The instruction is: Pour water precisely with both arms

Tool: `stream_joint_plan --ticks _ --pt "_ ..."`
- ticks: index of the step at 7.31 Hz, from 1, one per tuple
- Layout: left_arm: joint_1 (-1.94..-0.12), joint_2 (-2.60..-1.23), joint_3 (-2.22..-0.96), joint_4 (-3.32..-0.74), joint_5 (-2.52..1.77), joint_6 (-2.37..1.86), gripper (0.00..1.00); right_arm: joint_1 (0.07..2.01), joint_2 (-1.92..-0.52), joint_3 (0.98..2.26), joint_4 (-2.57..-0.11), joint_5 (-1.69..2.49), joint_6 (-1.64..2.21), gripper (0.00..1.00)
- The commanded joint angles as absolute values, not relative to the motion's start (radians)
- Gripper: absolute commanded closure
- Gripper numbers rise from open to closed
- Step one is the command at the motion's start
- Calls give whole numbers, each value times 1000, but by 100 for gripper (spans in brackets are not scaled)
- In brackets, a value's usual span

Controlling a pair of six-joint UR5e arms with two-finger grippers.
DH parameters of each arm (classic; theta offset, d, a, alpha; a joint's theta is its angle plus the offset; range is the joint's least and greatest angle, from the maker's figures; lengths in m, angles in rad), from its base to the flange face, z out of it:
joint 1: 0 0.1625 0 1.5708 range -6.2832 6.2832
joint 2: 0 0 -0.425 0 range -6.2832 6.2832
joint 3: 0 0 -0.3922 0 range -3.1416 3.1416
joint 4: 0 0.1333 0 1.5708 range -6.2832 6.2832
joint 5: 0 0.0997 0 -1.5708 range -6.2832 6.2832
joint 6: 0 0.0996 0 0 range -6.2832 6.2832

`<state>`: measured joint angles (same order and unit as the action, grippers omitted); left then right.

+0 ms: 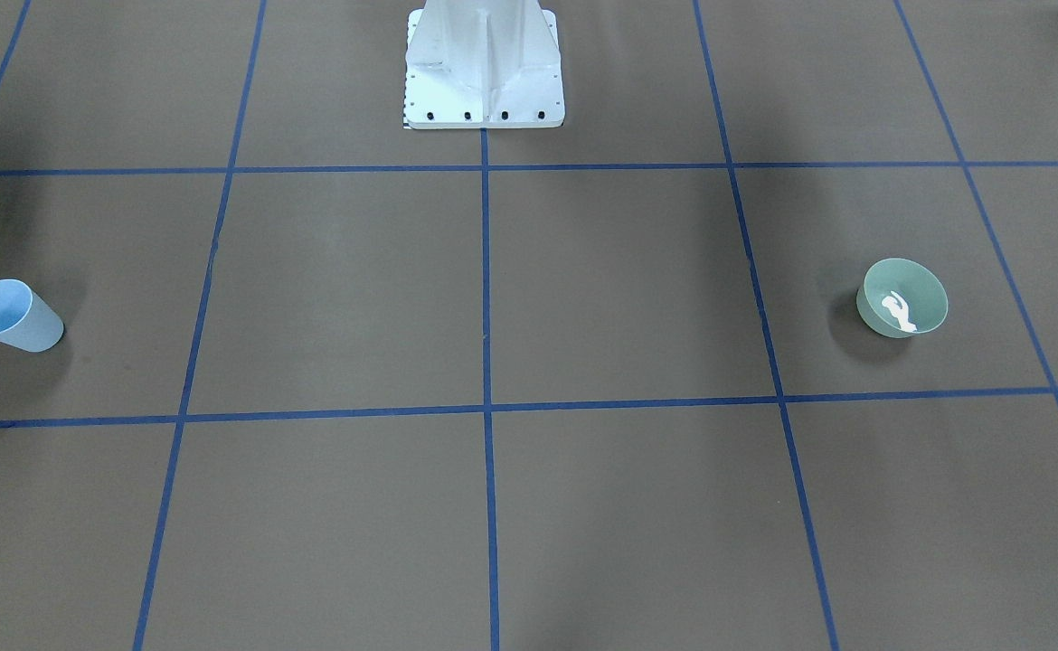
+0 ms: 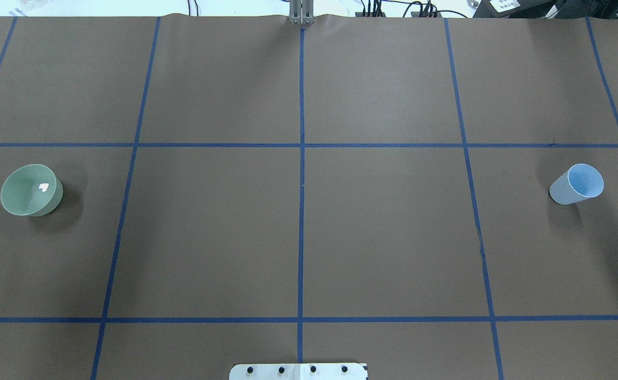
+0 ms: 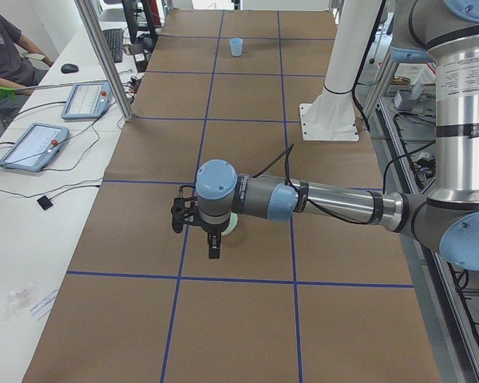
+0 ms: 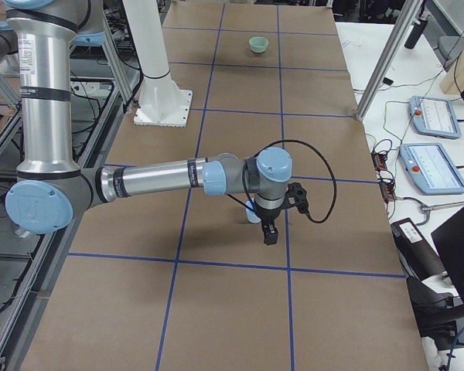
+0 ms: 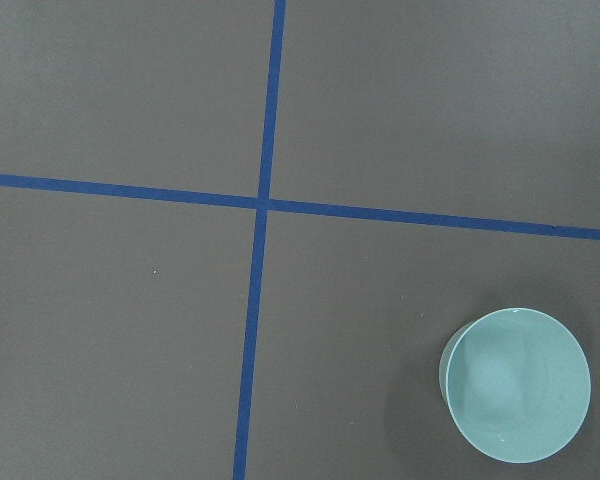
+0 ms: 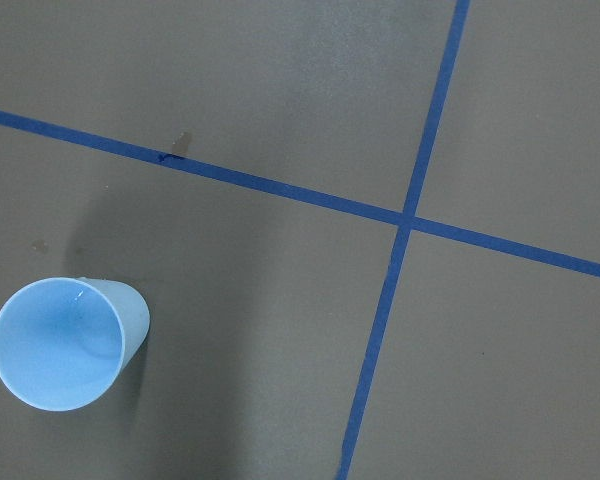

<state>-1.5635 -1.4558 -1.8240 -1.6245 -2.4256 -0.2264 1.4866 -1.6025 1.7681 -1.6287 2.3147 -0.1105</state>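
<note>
Two vessels sit well apart on the desk (image 2: 383, 237), one per pincer: green bowl (image 2: 29, 190) with the water (image 2: 44, 186) glinting at overhead left, blue cup (image 2: 578, 183) at right. For left pincer (image 3: 214, 243) and right pincer (image 4: 269, 230), you cannot tell whether open or closed.

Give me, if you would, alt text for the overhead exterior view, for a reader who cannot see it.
A pale green round bowl stands at the far left and a pale blue tapered cup at the far right of a brown paper-covered table gridded with blue tape lines. No robot arm shows; a white metal base plate edges in at bottom centre.
</note>
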Motion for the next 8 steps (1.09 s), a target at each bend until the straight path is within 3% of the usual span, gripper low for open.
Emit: stream_joint_plan --ticks 1,8 --pt "-1563 -1456 -1822 -1624 -2424 -226 0 1489 -1611 1772 -1623 2319 -114 0" --pt "-1527 -1454 -1815 -1623 -2301 -212 0 1488 -1614 1776 -1621 2319 -114 0"
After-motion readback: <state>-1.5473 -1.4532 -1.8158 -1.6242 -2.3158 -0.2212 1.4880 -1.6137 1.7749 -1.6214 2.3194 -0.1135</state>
